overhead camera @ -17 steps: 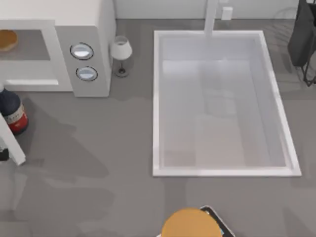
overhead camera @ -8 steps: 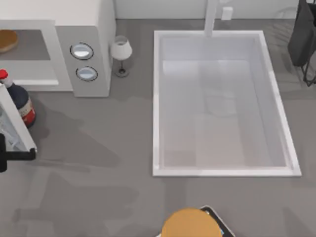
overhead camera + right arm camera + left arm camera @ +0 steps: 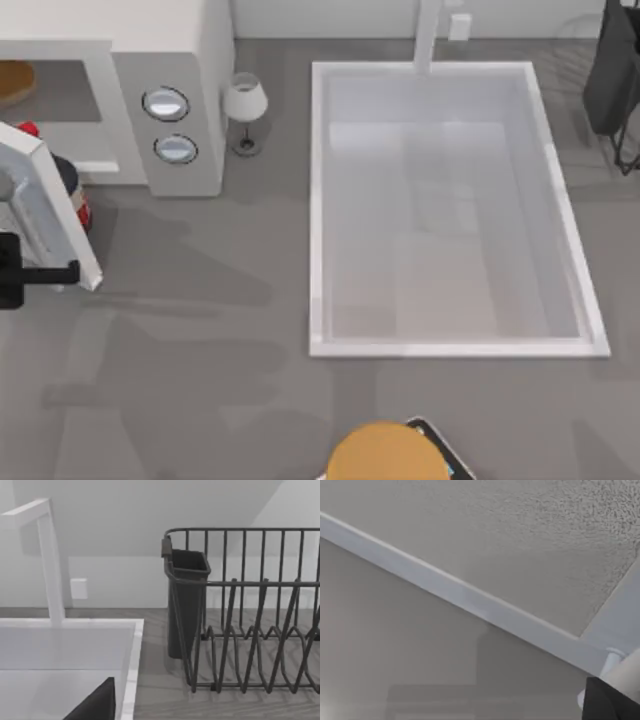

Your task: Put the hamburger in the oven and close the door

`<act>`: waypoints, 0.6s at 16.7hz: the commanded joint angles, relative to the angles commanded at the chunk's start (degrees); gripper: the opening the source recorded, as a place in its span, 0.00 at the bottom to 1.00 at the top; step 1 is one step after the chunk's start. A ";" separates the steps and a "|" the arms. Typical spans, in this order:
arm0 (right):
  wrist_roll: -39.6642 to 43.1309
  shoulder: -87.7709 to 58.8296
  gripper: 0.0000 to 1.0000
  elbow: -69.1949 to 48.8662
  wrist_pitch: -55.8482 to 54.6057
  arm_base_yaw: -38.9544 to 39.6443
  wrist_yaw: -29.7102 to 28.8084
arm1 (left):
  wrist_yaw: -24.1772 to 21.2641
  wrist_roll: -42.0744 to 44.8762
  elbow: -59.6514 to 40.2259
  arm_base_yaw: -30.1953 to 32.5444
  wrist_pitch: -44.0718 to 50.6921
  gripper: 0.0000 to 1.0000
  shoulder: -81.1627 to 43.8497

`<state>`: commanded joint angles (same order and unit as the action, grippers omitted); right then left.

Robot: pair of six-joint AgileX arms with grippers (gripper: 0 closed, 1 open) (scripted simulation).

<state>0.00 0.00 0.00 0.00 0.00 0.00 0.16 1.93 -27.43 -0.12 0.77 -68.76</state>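
The white oven (image 3: 180,60) stands at the table's far left with its grey cavity exposed. The hamburger (image 3: 12,80) lies inside that cavity at the picture's left edge. The door (image 3: 60,212) is a white framed panel standing at an angle out in front of the cavity, partly swung in. My left gripper (image 3: 35,273) is a black shape at the left edge, touching the door's outer end. The left wrist view looks close at the door (image 3: 470,597) frame and its textured pane. A dark piece of my parked right gripper (image 3: 95,705) sits over the sink corner.
A dark bottle (image 3: 72,185) with a red label stands between the door and the oven front. A wine glass (image 3: 244,105) stands beside the oven's dials. The large white sink (image 3: 318,200) takes the middle. A dish rack (image 3: 250,620) is far right, an orange-brown disc (image 3: 385,455) at the front edge.
The door has swung from the left edge toward the oven, my left gripper moving with it. The bottle has shifted right and closer to the oven.
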 joint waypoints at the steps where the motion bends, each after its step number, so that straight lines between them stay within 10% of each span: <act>1: 0.00 0.00 1.00 0.00 0.00 0.00 0.00 | 0.06 -0.02 -1.67 0.05 -1.21 0.00 -3.29; 10: 0.00 0.00 1.00 0.00 0.00 0.00 0.00 | 0.29 -0.09 -10.73 0.52 -8.18 0.00 -19.50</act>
<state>0.00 0.00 0.00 0.00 0.00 0.00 0.45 1.83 -38.17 0.40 -7.41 -88.26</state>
